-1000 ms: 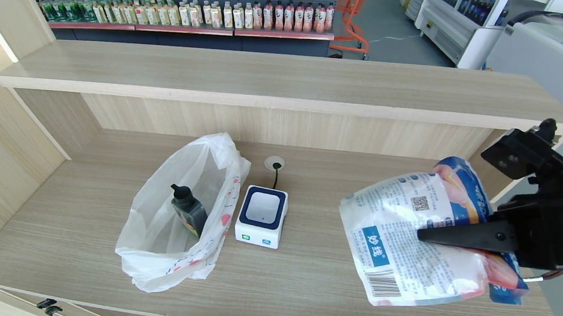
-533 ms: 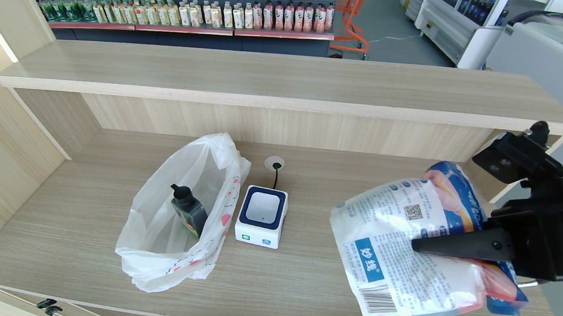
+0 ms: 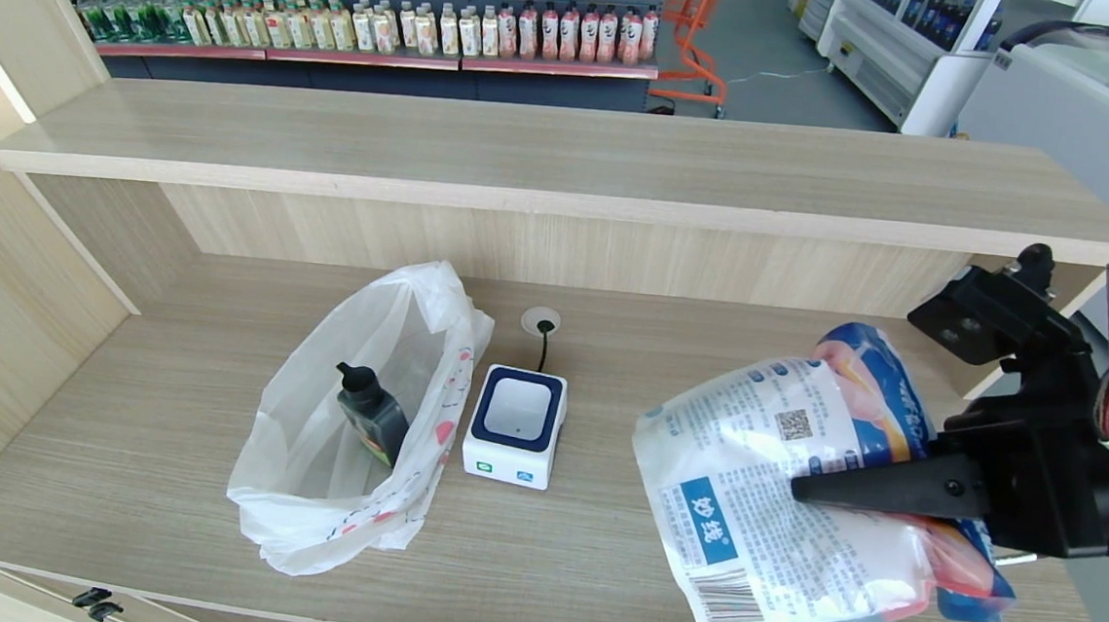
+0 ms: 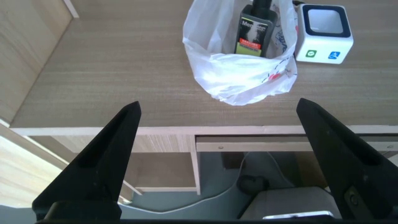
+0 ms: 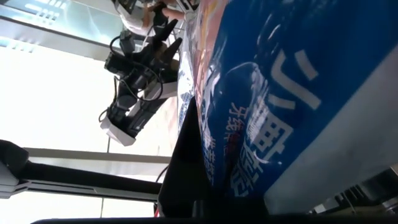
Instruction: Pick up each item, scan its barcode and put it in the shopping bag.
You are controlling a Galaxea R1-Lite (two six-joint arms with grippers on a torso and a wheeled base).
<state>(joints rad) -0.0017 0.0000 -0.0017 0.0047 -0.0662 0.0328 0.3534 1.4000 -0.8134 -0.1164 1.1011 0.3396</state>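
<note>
A shop (a small supermarket): bottle-lined shelves (image 3: 369,27), wooden checkout counter (image 3: 565,156), barcode scanner (image 3: 515,425), drinks coolers (image 3: 910,38).

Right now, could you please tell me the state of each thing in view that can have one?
shopping bag: open, lying on the counter.
dark bottle: capped, inside the bag.
barcode scanner: window up, uncovered, cable attached.
printed pouch: held above the counter, barcode facing up.
right gripper: shut on the pouch.
left gripper: open, empty.
</note>
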